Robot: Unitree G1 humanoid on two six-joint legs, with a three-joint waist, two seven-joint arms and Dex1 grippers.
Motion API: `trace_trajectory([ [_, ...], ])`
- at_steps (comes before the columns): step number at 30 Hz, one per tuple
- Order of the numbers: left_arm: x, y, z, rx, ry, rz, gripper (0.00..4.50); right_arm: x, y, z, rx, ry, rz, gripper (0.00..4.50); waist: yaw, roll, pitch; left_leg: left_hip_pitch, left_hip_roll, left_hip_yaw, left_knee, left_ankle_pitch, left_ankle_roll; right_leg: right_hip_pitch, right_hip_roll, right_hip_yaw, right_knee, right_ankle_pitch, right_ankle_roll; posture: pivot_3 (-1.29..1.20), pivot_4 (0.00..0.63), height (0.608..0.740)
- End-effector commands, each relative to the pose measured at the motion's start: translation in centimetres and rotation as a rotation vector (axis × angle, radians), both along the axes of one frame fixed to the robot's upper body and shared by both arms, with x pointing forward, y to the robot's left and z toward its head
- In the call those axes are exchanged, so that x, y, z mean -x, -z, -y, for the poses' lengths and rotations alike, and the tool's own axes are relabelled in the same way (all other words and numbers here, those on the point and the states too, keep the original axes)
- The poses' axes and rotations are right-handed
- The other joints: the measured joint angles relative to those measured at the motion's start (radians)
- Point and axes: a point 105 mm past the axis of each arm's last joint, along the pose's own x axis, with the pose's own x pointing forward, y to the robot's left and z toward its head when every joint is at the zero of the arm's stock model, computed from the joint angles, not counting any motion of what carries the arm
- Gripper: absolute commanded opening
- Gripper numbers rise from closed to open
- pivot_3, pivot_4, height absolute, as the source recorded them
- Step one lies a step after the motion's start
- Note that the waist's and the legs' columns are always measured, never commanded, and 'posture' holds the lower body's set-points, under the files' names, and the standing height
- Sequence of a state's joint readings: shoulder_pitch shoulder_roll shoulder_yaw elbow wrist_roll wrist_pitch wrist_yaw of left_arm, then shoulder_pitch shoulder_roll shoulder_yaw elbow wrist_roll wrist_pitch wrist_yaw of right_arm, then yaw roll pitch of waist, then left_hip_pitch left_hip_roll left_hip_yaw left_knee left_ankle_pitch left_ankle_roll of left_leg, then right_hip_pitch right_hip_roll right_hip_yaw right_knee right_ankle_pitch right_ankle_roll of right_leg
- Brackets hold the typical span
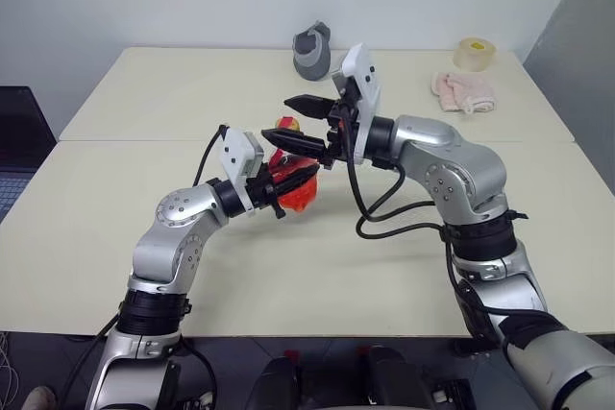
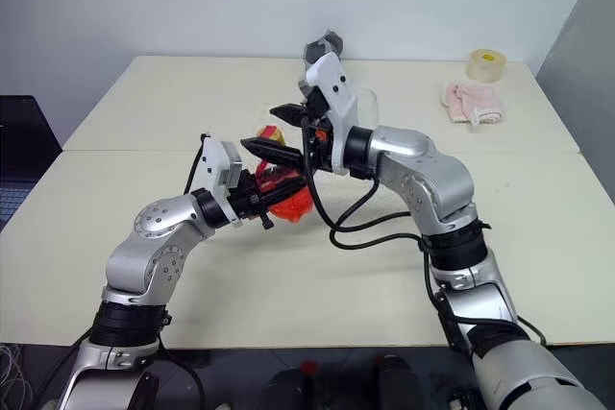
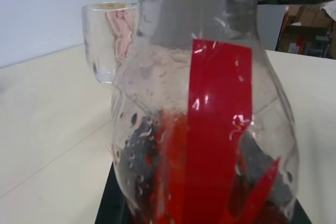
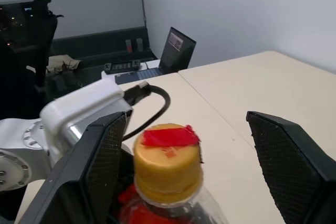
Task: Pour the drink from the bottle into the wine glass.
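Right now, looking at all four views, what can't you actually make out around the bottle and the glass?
- Wine glass: the left wrist view shows part of the bowl; the bottle covers the stem and foot.
- Drink: level unreadable; the left gripper covers the bottle's middle in the left eye view.
- Yellow cap: whether it is loosened can't be told; the right gripper stands open around it.

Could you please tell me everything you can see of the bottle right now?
The bottle is small, of clear plastic, with a bulbous body, narrow neck and yellow cap bearing red tape. A red strip runs down its side, and the drink lies low inside. It stands upright above the table, clamped in the left gripper. The open right gripper flanks its cap.
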State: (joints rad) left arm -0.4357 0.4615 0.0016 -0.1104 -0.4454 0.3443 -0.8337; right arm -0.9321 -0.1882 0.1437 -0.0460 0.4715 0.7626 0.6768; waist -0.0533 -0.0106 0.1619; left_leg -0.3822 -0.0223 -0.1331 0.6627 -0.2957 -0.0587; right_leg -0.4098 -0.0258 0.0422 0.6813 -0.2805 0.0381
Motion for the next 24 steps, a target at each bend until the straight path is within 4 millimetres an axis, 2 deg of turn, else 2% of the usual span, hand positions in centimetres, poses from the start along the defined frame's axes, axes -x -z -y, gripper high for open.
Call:
trace_trajectory([
  [1,0.9,-1.6,-0.2,0.012,0.001,0.059,1.04,-0.2,-1.9,0.7,-0.036,0.025,0.061,3.91,-0.002,0.0,0.0,0.0,0.0,0.0,0.0,0.0,0.0,0.0,0.0,0.0,0.0,0.0,0.0,0.0,0.15,0.74],
  [6,1.0,-1.5,-0.6,0.005,-0.014,0.053,1.04,-0.6,-1.5,2.2,-0.011,0.056,0.064,3.91,-0.002,0.0,0.0,0.0,0.0,0.0,0.0,0.0,0.0,0.0,0.0,0.0,0.0,0.0,0.0,0.0,0.15,0.74],
  [16,0.9,-1.9,-1.2,0.001,-0.037,0.057,1.04,-0.7,0.2,7.0,0.081,0.112,0.049,3.91,0.003,0.0,0.0,0.0,0.0,0.0,0.0,-0.001,0.001,0.001,0.0,0.0,-0.001,0.0,0.0,0.0,0.15,0.74],
  [19,0.9,-1.8,-1.1,0.002,-0.034,0.057,1.04,-0.3,-0.1,6.9,0.074,0.091,0.047,3.91,-0.004,0.0,0.0,0.0,0.0,0.001,0.0,-0.001,0.001,0.0,0.0,0.0,0.0,0.0,0.0,0.0,0.15,0.74],
  [24,0.6,-2.1,-0.8,0.005,-0.024,0.065,1.04,2.1,-1.4,4.5,0.012,-0.072,0.049,3.91,-0.003,0.0,0.0,0.0,0.001,0.0,0.0,-0.001,0.001,0.0,0.002,0.0,0.0,0.0,0.0,0.0,0.15,0.74],
])
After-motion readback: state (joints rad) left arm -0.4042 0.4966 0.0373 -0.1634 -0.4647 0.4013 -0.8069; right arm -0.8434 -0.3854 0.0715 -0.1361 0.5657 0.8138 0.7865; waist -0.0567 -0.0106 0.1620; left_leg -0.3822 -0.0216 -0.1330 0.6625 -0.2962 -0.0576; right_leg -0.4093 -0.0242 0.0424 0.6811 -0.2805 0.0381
